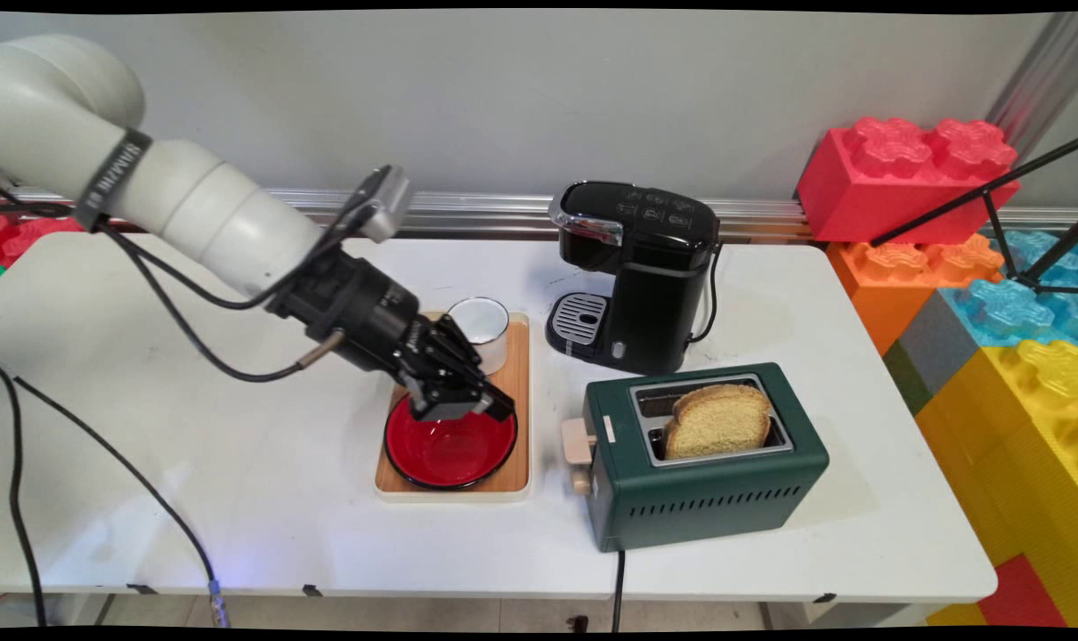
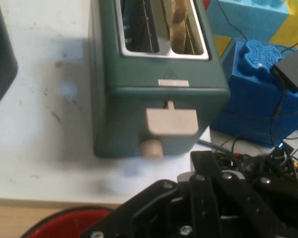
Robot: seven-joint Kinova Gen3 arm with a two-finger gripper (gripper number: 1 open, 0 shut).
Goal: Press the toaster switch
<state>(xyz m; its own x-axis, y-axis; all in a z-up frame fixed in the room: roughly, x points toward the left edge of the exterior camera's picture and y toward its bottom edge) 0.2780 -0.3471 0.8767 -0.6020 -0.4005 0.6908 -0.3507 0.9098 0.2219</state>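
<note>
Near the middle of the tabletop, on a wooden tray [image 1: 519, 392], the gripper [image 1: 460, 408] hangs over the far rim of a red bowl [image 1: 449, 452]; it is shut. A white cup [image 1: 483, 322] sits at the tray's far end. Toward the right edge stands a green toaster [image 1: 708, 481] holding 1 bread slice [image 1: 717, 420], a black coffee maker [image 1: 636, 276] behind it.

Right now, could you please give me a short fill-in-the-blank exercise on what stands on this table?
1. The red bowl rests on a wooden ____.
2. A slice of ____ stands in the green toaster.
3. The gripper hangs over the bowl's far rim, just in front of the white ____.
4. The appliance behind the toaster is a black ____.

Missing words: tray; bread; cup; coffee machine
</note>
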